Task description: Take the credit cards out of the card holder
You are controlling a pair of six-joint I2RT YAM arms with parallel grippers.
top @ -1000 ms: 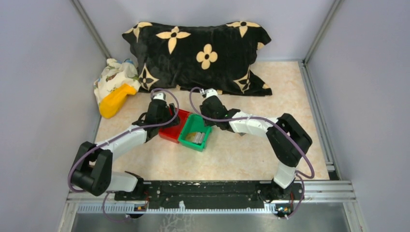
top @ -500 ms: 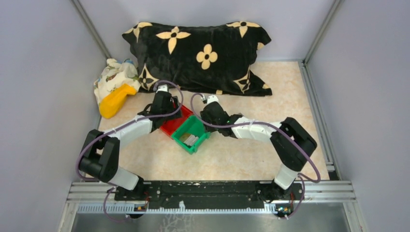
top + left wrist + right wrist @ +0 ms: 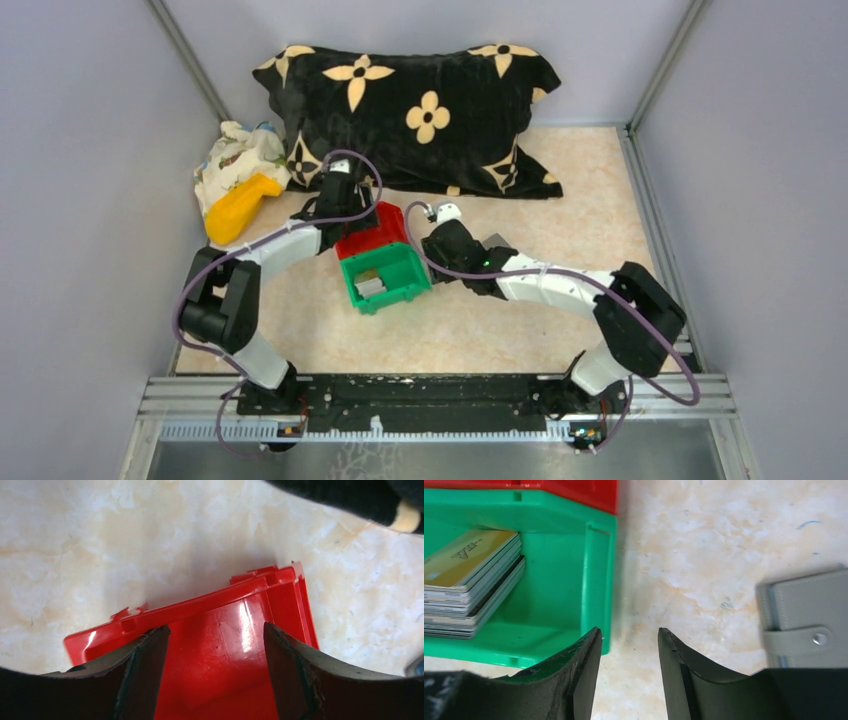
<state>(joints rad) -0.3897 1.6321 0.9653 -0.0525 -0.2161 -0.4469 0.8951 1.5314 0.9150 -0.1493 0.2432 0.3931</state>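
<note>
Since a second ago the red bin (image 3: 372, 228) has slid toward 12 o'clock. The green bin (image 3: 400, 290) has swung round to lie at its 6 o'clock instead of alongside it, and both arms have followed.

The credit cards (image 3: 466, 587) lie stacked in the green bin, probably because it serves as their drop-off, so the task looks largely done.

The left gripper (image 3: 215, 630) hangs over the red bin with its jaws spread and nothing clamped between them. The right gripper (image 3: 629, 635) is likewise released, over bare table (image 3: 704, 555) just off the green bin's corner.

The right wrist view shows the card holder (image 3: 809, 612). It lies flat on the table at 3 o'clock, beside the right finger and apart from the bins. From overhead the right arm hides part of it.
</note>
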